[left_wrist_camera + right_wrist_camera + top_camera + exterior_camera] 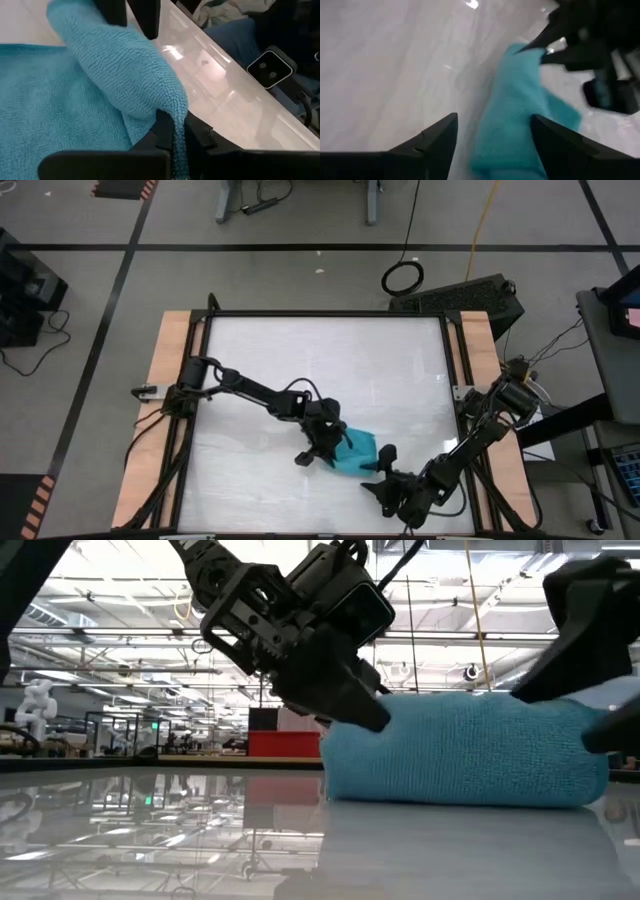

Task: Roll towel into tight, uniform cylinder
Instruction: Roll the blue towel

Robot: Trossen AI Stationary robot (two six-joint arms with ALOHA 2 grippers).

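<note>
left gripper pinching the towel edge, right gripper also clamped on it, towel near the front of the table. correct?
Not quite: the right gripper is open, its fingers spread with the towel between them, unclamped; the right wrist view shows it. The left gripper does pinch the towel's edge, and the towel lies near the table's front.

The towel (pixel 465 755) is looking like soft cloth, fuzzy with tiny bumpy loops all over and not shiny at all. The white table (pixel 320 360) is looking smooth and glossy, and lights are shining back off it like a mirror. Its side edges (pixel 170 380) are looking like pale wood. The left gripper (pixel 172 140) is showing dark, dull fingers (pixel 161 131) that look like hard plastic.
</note>
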